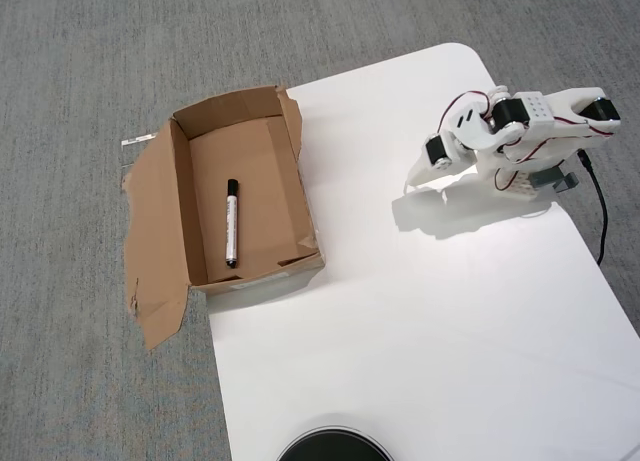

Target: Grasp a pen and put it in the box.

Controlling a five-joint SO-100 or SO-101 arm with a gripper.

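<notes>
In the overhead view, going from the left, a grey carpeted floor fills the frame edge, and 1 torn flap of the box juts out above it, ragged along its outer side. The box itself is open-topped and sits at the left edge of the white worktop, partly overhanging toward the floor as far as this angle shows. The pen already lies inside, flat on the box floor, its long axis running roughly top to bottom of the picture, black cap toward the top and small dark tip toward the bottom, clear of all 4 walls. So judged by how things lie, the placing looks done and nothing remains to pick up. Right of the box the worktop is bare and bright, with a dark round object cut off by the bottom edge. Further right, well apart from the box, the single arm is folded up near the worktop's upper right corner, a black cable trailing beside its base. The hand points down and left toward the worktop; it holds nothing, but whether its fingers are parted or closed cannot be told at this size. The pen lies far to the left of it.
</notes>
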